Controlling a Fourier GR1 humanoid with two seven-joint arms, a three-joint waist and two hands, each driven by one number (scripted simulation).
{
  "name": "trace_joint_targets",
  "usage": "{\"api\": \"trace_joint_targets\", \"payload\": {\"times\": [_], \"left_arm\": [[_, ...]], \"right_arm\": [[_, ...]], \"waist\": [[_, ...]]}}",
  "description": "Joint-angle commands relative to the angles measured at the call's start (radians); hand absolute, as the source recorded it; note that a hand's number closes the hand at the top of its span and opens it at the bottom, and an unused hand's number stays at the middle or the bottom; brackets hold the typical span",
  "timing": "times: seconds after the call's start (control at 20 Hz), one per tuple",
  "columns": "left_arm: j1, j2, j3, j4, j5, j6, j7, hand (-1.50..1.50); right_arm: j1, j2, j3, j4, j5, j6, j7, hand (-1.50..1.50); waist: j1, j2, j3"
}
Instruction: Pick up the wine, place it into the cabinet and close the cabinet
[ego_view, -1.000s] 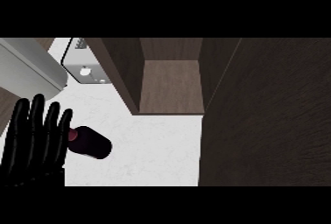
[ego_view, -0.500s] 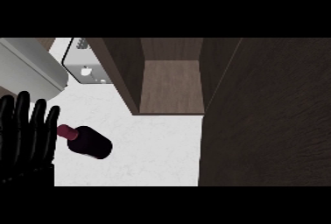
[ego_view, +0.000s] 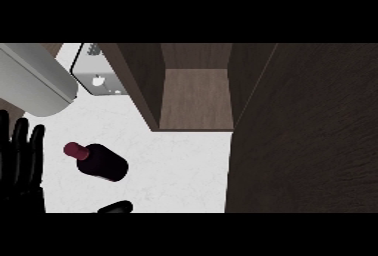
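Note:
The wine bottle (ego_view: 102, 162), dark with a maroon cap, stands on the white counter (ego_view: 177, 170) left of centre, seen from above. My left hand (ego_view: 18, 160) is at the left edge, fingers straight and pointing up, a short gap away from the bottle and not touching it. A black tip of a hand (ego_view: 116, 207) pokes in at the lower edge just below the bottle; I cannot tell which hand it belongs to. The cabinet (ego_view: 196, 97) stands open beyond the bottle, its wooden shelf bare. Its dark door (ego_view: 310, 135) fills the right side.
A pale grey rounded body (ego_view: 33, 80) lies at the upper left. Beside it is a small white panel with a knob (ego_view: 97, 79). The cabinet's left wall (ego_view: 140, 85) juts toward the counter.
My left hand has slid left, away from the bottle, which now shows in full. The black tip at the lower edge is new. The bottle has stayed put.

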Motion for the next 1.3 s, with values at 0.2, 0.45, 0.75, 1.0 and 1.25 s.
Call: {"api": "trace_joint_targets", "payload": {"times": [0.2,0.45,0.75,1.0,1.25], "left_arm": [[0.073,0.035,0.078,-0.021,0.071,-0.004,-0.127,-1.5],[0.147,0.026,0.121,0.09,0.203,-0.015,-0.26,-1.5],[0.19,0.005,0.224,0.262,0.367,-0.076,-0.478,-1.5],[0.253,-0.037,0.252,0.334,0.333,-0.06,-0.634,-1.5],[0.267,-0.038,0.375,0.496,0.494,-0.174,-0.781,-1.5]], "right_arm": [[0.021,0.002,0.0,-0.202,-0.075,-0.02,0.093,-1.5],[0.085,-0.004,-0.052,-0.16,-0.138,0.047,0.01,-1.5],[0.109,0.021,-0.015,-0.166,-0.101,0.052,-0.005,-1.5],[0.18,0.018,-0.043,-0.135,-0.111,0.109,-0.085,-1.5],[0.173,0.003,-0.078,-0.144,-0.13,0.13,-0.066,-1.5]], "waist": [[-0.005,0.008,-0.002],[-0.011,0.009,-0.002],[-0.013,0.008,-0.003],[-0.012,0.006,-0.001],[-0.007,0.007,-0.001]]}}
